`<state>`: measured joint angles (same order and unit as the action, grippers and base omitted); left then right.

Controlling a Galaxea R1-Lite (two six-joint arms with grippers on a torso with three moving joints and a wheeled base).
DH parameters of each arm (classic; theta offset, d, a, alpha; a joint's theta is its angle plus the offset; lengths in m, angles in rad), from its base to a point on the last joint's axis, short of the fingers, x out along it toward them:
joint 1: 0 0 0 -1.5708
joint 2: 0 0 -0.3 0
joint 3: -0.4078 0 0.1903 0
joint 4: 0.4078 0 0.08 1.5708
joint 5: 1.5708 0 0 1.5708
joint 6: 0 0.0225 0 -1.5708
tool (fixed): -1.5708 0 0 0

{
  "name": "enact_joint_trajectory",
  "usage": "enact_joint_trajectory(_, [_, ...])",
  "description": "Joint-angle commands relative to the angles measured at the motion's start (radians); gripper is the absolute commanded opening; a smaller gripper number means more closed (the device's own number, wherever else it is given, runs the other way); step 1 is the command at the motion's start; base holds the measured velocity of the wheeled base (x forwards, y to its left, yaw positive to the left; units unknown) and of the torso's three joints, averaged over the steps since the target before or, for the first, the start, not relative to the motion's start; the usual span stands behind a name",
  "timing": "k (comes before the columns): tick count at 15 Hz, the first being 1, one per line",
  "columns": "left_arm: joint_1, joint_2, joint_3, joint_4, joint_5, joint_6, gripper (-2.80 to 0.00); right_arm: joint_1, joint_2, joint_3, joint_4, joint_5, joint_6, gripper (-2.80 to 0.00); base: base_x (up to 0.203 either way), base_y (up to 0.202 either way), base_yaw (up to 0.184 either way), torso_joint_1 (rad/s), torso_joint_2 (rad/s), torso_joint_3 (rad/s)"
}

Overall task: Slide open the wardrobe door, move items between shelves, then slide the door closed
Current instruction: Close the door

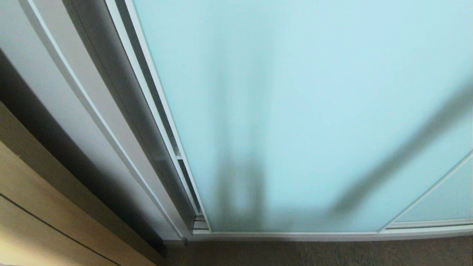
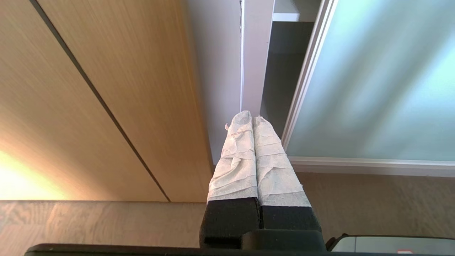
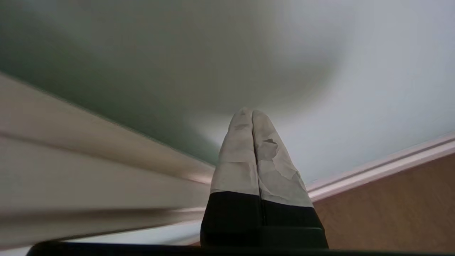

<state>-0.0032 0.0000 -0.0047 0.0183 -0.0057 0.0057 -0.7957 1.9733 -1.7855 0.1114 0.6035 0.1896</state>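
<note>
Facing sliding wardrobe door [image 1: 314, 111], narrow gap at left edge, right gripper [image 3: 252, 113] pressed together, seemingly near glass.

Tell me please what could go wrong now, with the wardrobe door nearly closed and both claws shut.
1. The right claw is shut, its tips close to the frosted glass door. Pushing on smooth glass, it may slip instead of moving the door.
2. Only a narrow gap shows beside the door frame; wrapped fingers could jam or tear their covering there.
3. The left claw rests low near the wood panel and could bump it if the robot moves.
</note>
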Motion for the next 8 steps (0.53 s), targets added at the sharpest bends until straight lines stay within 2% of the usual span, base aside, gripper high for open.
enact_joint_trajectory(1, [0.0,0.001,0.0,0.0,0.0,0.0,-2.8,0.012,0.022,-0.008,-0.013,-0.005,0.004,-2.8,0.0,0.0,0.0,0.0,0.0,0.0])
enact_joint_trajectory(8, [0.0,0.0,0.0,0.0,0.0,0.0,-2.8,0.049,-0.036,0.062,-0.01,-0.005,0.011,-2.8,0.0,0.0,0.0,0.0,0.0,0.0])
